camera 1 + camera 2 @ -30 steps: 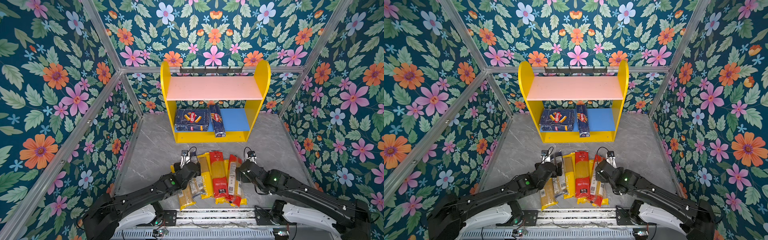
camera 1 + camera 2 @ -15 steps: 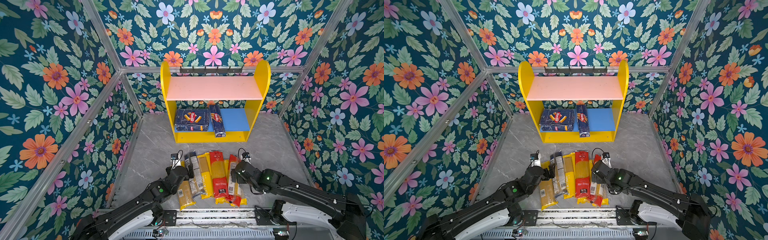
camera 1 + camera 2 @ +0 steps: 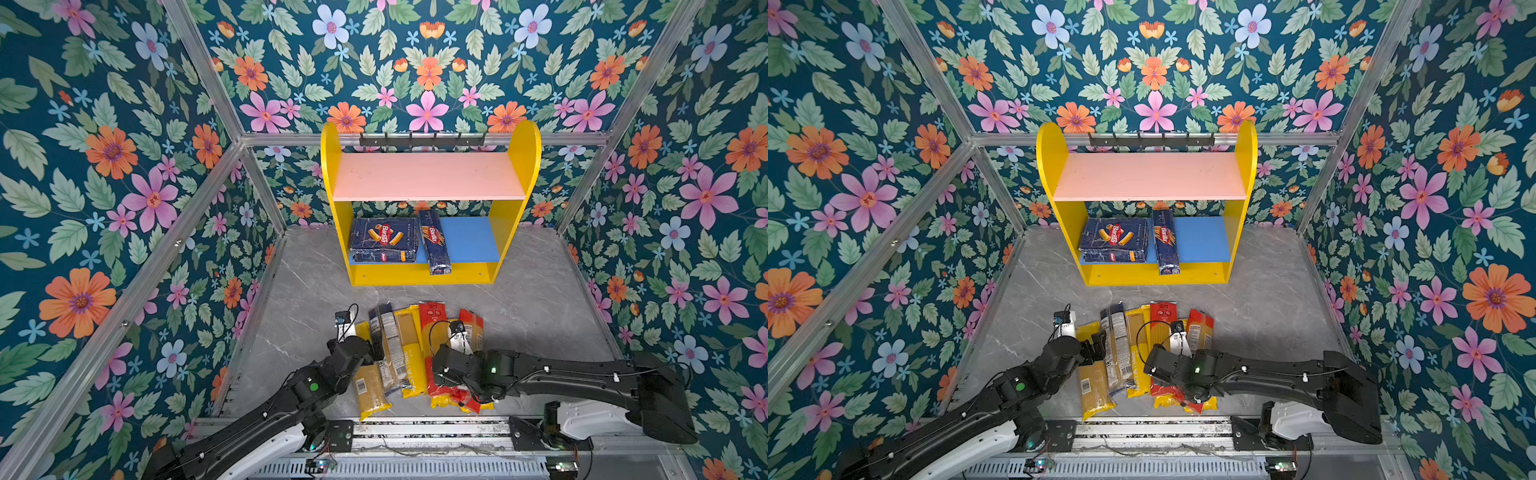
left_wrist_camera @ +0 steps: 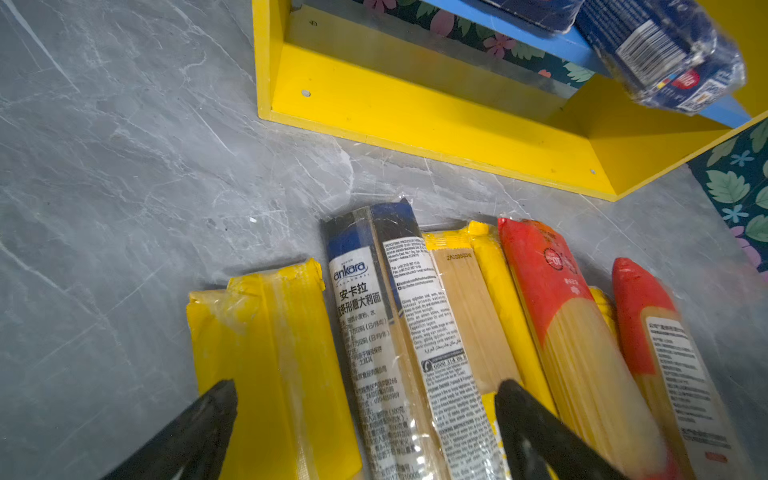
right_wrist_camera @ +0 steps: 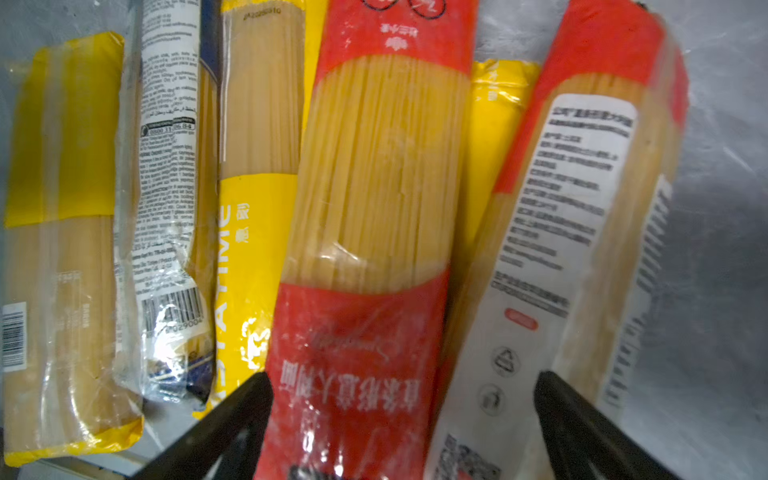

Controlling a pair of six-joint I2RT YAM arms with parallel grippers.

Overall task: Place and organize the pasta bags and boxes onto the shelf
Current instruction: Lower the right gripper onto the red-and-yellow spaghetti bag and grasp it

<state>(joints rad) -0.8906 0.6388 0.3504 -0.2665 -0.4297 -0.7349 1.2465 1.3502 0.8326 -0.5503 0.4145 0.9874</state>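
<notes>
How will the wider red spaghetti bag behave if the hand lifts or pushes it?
The wider red spaghetti bag is probably stiff, since straight strands fill it. Its glossy film looks slippery. Its rounded shape may let it roll when pushed.

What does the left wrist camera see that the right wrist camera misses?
Only the left wrist view shows the shelf, with the narrow blue box poking past its blue board, and the open left hand. Only the right wrist view shows the bags' near ends, white lettering on a yellow bag, and the open right hand. Both show the same row of bags on the grey table, including the navy bag and two red bags.
</notes>
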